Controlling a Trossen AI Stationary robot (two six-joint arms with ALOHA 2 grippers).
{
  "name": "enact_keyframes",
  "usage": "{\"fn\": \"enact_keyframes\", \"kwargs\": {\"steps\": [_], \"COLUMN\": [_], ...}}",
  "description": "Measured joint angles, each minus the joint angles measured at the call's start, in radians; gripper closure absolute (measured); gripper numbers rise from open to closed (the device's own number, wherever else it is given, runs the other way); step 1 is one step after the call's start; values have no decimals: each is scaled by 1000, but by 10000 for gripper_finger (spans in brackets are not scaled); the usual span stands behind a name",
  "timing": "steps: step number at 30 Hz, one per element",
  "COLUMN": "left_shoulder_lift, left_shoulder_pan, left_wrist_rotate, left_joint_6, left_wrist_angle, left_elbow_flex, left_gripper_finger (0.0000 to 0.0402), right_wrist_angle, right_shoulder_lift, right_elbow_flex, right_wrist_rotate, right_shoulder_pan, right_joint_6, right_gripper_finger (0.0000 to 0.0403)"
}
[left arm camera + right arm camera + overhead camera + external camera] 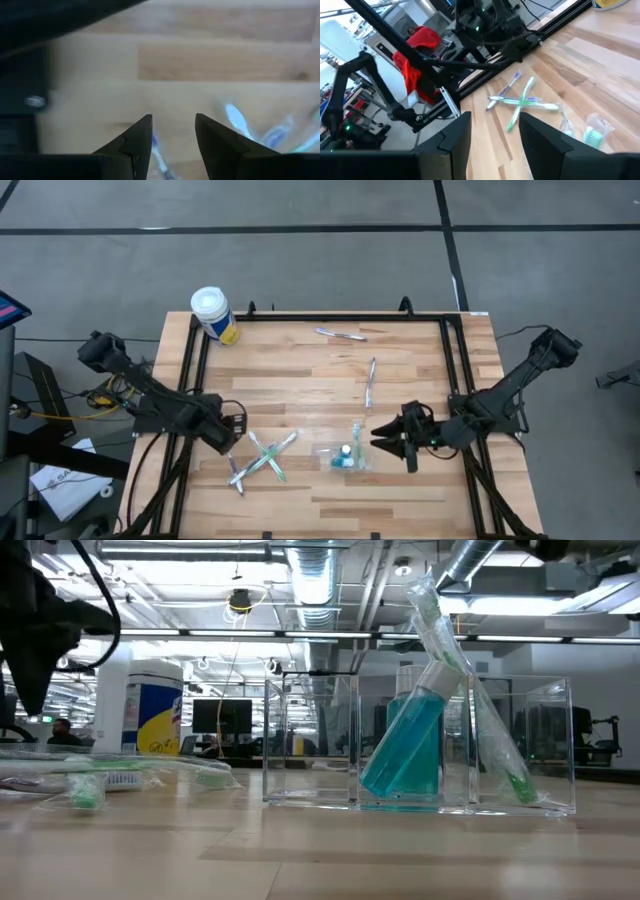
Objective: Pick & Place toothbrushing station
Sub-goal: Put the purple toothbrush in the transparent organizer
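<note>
1. Sitting on the wooden table (330,380), a short way off at about 6 o'clock from its middle in the high view, is the clear cup (342,458). The low view shows it as a row of clear compartments holding a teal-blue tube (405,748) and a leaning green toothbrush (470,690).
2. The right gripper (385,443) is well above the table at the cup's 3 o'clock, fingertips pointing at it but apart from it. Its wrist view shows the two dark fingers (454,137) parted by a narrow gap and holding nothing.
3. A crossed heap of green, purple and white toothbrushes (265,455) lies at the cup's 9 o'clock, near it.
4. The left gripper (232,456) is at the 9 o'clock end of that heap, low over the brushes. In its wrist view the fingers (132,145) stand a little apart, a blue-and-white brush (160,157) showing in the gap; I cannot tell whether they touch it.
5. A purple-and-white toothbrush (370,383) lies alone at 12 o'clock from the cup, lengthwise toward the back.
6. Another loose toothbrush (340,334) lies farther off at 12 o'clock, near the back rail.
7. A white-capped canister (214,315) stands at the far corner, at 10 o'clock from the table's middle. Its label is yellow and blue; the writing is too small to read.
</note>
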Motion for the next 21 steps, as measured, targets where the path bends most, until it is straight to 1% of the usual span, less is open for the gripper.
{"fn": "enact_keyframes", "kwargs": {"steps": [2,5,7,11,18,21], "left_shoulder_lift": [40,102,128,143,142,137], "left_shoulder_pan": [-4,-4,-4,-1,-2,-1], "left_wrist_rotate": [38,132,180,182,192,199], "left_joint_6": [31,60,68,62,-13,-28], "left_wrist_angle": [52,106,114,139,373,396], "left_elbow_flex": [0,0,0,-13,-148,-175], "left_gripper_finger": [257,257,258,268,290,295], "right_wrist_angle": [14,45,60,84,99,102], "right_shoulder_lift": [0,0,0,0,0,0], "right_elbow_flex": [0,0,0,0,0,0], "right_wrist_rotate": [-9,-35,-58,-79,-110,-110], "right_shoulder_pan": [-9,-21,-31,-43,-55,-55], "right_joint_6": [-1,-6,-6,-6,-6,-6], "right_gripper_finger": [248,250,250,249,252,256]}}
